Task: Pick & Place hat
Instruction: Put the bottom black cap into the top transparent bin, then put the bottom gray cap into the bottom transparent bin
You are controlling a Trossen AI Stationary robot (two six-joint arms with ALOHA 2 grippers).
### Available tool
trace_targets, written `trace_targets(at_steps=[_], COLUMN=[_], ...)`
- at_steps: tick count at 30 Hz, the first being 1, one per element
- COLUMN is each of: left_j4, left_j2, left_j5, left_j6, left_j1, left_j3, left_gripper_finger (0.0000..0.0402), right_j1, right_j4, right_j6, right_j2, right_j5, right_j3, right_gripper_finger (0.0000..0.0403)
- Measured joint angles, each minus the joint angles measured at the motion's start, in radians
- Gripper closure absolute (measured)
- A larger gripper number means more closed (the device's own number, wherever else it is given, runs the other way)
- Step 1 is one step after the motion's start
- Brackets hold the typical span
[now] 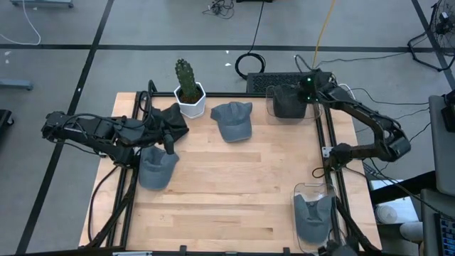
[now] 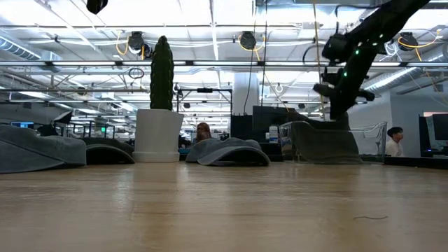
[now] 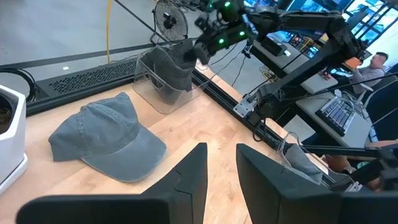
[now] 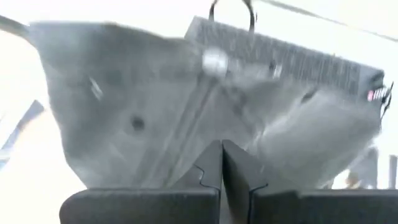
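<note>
Right gripper [image 4: 221,163] (closed) on hat [image 4: 155,99]

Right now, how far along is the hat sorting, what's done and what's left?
Done: one grey cap sits in the clear near-right bin. In hand: the right gripper is above the clear far-right bin, where a dark cap lies. Left: the grey cap mid-table, plus two caps by the left gripper, which is nearly closed.

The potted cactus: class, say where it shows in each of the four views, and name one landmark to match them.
High view: cactus at the table's back edge, left of centre.
Low view: left of centre, rising tall.
Left wrist view: only its white pot, at the edge.
Right wrist view: not in it.
Shared landmark: the grey cap beside it.
</note>
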Motion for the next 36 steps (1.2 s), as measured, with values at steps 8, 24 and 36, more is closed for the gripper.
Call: trace_targets(at_steps=[8, 24, 36], left_j4=[0.000, 0.000, -0.293], left_j2=[0.000, -0.021, 0.002], left_j5=[-0.011, 0.060, 0.420], left_j6=[0.051, 0.138, 0.256], left_j1=[0.004, 0.097, 0.109], left_j3=[0.000, 0.000, 0.047], left_gripper_finger=[0.0309, 0.0309, 0.0309], right_j1=[0.055, 0.491, 0.703], right_j4=[0.073, 0.241, 0.344], right_j6=[0.116, 0.314, 0.350], right_j2=[-0.186, -0.219, -0.219], right_j5=[-0.037, -0.280, -0.340], right_j3=[0.013, 0.014, 0.014], right_gripper_finger=[0.0403, 0.0403, 0.0403])
